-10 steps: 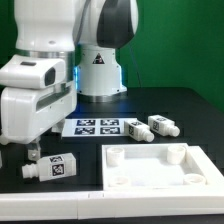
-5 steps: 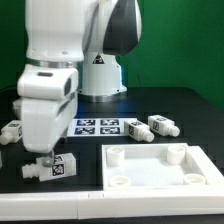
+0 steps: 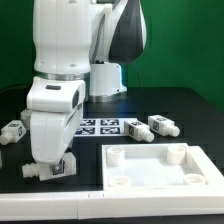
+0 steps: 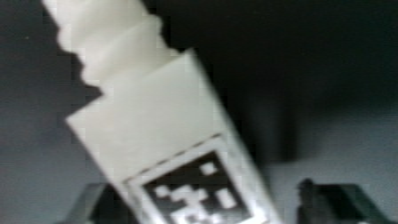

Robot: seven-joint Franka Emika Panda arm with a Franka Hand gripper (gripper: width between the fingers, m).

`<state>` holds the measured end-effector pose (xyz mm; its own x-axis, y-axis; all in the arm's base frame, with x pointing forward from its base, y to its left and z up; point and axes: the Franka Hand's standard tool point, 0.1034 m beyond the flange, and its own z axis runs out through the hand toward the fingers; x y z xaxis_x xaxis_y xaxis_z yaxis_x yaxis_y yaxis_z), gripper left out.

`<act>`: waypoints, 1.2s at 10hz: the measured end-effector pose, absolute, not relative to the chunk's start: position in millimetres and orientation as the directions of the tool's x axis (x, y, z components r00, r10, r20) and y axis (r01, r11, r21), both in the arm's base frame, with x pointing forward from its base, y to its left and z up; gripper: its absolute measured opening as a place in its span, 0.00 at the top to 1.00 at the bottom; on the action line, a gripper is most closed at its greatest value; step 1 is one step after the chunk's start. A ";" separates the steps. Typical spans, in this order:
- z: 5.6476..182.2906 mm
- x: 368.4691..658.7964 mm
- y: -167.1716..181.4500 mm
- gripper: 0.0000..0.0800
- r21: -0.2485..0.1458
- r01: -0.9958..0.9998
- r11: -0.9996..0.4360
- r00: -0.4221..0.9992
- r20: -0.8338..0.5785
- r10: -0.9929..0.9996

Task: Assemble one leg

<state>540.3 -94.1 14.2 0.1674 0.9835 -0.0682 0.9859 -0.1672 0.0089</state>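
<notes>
At the fingers (image 4: pixel 342 200): spread, straddling the leg (image 4: pixel 169 130), with a dark gap showing on at least one side, so no grip yet by the look of it. Lying flat on the surface (image 3: pixel 200 110), that leg, at seven o'clock in the exterior view, tag showing, stub end toward nine.

Judged from this: reaching done; closing and lifting left, then carrying to the panel (image 3: pixel 155 165) at five o'clock and seating in a corner socket. No leg fitted there so far.

Farther out, near the centre, the marker board (image 3: pixel 100 127). Spare legs (image 3: pixel 160 125) loose at three o'clock, one more at nine, all apart from the panel.

Black and matte underfoot, uncluttered between the parts. Behind, a green backdrop (image 3: pixel 15 40) at ten o'clock and the arm's base (image 3: pixel 105 75) at twelve.
</notes>
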 end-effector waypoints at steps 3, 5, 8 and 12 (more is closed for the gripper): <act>14.0 539.4 -96.2 0.64 0.008 0.985 -0.172 0.172 -0.068 0.983; 19.5 517.1 -108.5 0.64 0.034 0.852 -0.522 0.523 -0.048 0.851; 35.3 503.3 -91.2 0.64 0.003 0.575 -0.818 0.818 -0.049 0.574; 29.7 498.6 -87.5 0.64 0.004 0.276 -0.961 0.960 -0.052 0.275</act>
<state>498.6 -87.5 29.7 0.9600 0.2752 -0.0521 0.2757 -0.9612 0.0040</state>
